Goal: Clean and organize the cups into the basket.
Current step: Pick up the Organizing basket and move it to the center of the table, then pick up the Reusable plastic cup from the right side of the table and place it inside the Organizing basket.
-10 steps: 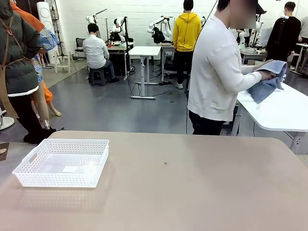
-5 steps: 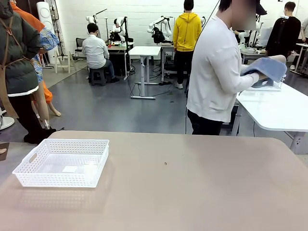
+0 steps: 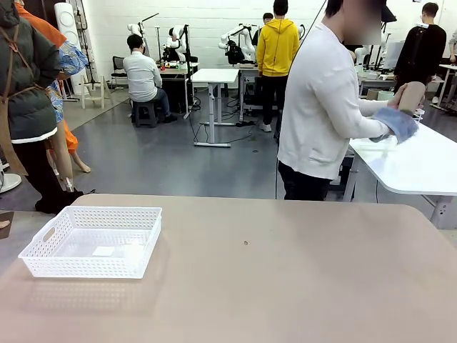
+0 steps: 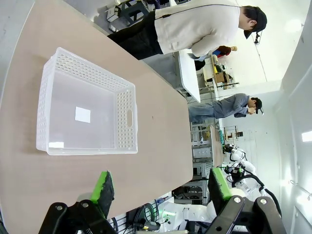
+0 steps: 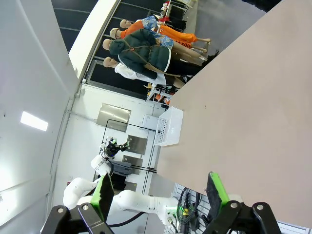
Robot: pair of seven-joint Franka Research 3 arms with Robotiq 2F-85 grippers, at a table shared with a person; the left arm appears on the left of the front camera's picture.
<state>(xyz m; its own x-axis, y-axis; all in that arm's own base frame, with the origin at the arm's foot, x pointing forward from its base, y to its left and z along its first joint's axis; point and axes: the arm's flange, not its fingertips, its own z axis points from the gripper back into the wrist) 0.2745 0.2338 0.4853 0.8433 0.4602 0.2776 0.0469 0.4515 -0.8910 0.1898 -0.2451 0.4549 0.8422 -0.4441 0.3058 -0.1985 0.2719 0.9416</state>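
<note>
The shallow white lattice-mesh basket [image 4: 126,117] sits on the smooth tan bench [image 4: 161,122], just ahead of the left claw [image 4: 161,186], whose green-padded jaws gape empty. The right claw [image 5: 158,191] is likewise spread and empty, well apart from the basket. Beyond the bench, a person holds a kraft brown paper cup [image 3: 412,94] and a blue cloth [image 3: 397,123].

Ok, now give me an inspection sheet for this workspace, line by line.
Surface: tan table, smooth.
Job's things: white basket at the robot's left, no cups inside; one brown cup held by the person at the white side table, with a blue cloth.
Clutter: one small dark speck mid-table.
Hands: left hand open, holding nothing; right hand open, holding nothing.
Cables: cable bundle below the table's near edge.
Surroundings: other people and workbenches behind.
</note>
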